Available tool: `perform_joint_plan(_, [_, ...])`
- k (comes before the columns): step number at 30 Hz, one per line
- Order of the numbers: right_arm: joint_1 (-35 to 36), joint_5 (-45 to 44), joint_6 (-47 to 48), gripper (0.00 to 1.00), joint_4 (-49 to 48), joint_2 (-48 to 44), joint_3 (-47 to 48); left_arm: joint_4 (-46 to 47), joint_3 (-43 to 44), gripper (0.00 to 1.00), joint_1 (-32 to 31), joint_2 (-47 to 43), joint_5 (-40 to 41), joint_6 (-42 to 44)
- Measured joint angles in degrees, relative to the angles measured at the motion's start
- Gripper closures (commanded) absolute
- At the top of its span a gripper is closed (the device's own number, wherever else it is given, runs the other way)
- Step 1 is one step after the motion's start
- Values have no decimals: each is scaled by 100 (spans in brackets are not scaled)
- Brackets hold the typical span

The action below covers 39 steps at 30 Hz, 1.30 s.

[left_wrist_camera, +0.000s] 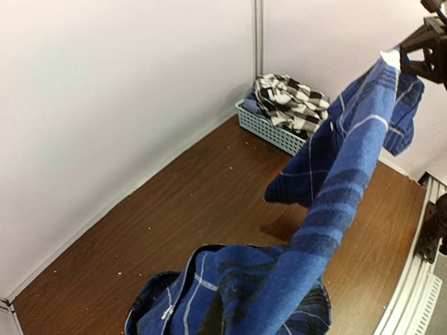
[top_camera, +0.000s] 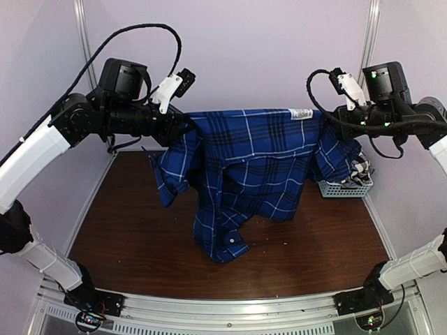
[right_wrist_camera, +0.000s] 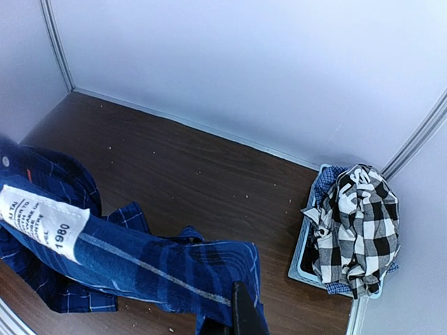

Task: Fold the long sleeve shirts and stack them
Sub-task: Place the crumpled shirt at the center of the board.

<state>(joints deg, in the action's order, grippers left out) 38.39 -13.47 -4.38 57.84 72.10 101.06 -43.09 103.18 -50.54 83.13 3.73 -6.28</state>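
Both pairs of jaws pinch the royal-blue plaid cloth shirt (top_camera: 251,167); I see it stretched sideways between them, over the brown surface (top_camera: 126,237).

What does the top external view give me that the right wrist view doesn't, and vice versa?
Only top external: both arms, with the left gripper and right gripper holding the royal-blue plaid cloth shirt stretched between them. Only right wrist: the whole black-and-white check shirt, legible print on the white label. Both: the blue shirt, the grey slotted plastic basket, the brown table.
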Motion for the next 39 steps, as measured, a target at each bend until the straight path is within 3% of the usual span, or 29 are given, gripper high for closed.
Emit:
perform_joint_plan(7, [-164, 208, -103, 100, 111, -446, -887, -243, -398, 96, 164, 391, -621, 297])
perform_joint_plan(13, [-1285, 968, -125, 99, -544, 114, -2142, 160, -494, 92, 935, 1759, -1318, 337])
perform_joint_plan(15, [-1617, 1145, -92, 97, -824, 538, -2323, 262, -339, 82, 1132, 2343, -1451, 337])
perform_joint_plan(17, [-1945, 1250, -46, 89, -1078, 1067, -2339, 262, 153, 65, 1285, 3073, -1517, 352])
perform_joint_plan(19, [-2194, 1209, -22, 77, -1255, 1639, -2208, 269, 841, 49, 1414, 3790, -1508, 326])
perform_joint_plan(21, [-2341, 1054, -39, 56, -1351, 2203, -1965, 273, 1552, 34, 1534, 4426, -1403, 229])
perform_joint_plan(23, [-2385, 990, -76, 41, -1460, 2439, -1860, 313, 1919, 15, 1628, 4750, -1292, 155])
perform_joint_plan(25, [-2385, 984, -83, 35, -1539, 2411, -1862, 345, 1902, 6, 1700, 4760, -1185, 37])
perform_joint_plan(27, [-2369, 1008, -101, 31, -1665, 2205, -1910, 605, 1545, 4, 1740, 4516, -1130, -59])
perform_joint_plan(33, [-2243, 1211, -275, 33, -2103, 785, -2881, 1926, -1121, 3, 1624, 2455, -1261, -407])
perform_joint_plan(39, [-2135, 1460, -588, 40, -2406, 402, -3738, 3058, -2293, 6, 1169, 1298, -1344, -717])
